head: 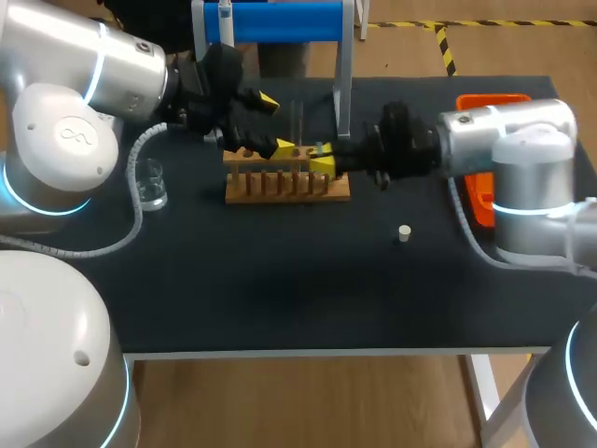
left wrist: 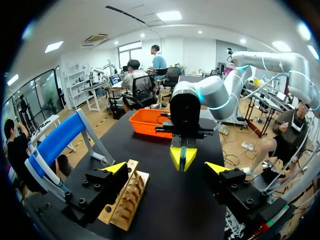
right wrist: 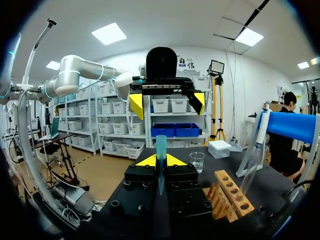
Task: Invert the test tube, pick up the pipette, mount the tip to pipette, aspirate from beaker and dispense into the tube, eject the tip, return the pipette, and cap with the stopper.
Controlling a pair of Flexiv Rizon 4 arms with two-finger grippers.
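**Right gripper**: closed on the upright pipette tip, one yellow tip against each side of it, at the 1 o'clock corner of the wooden rack in the head view. **Left gripper**: fingers spread wide, holding nothing and touching nothing, at the rack's 11 o'clock and facing the right gripper. The stopper lies on the table at the rack's 4 o'clock, and the beaker stands at its 9 o'clock.

A lab bench: a wooden test-tube rack, glass beaker and blue pipette stand on a black table.
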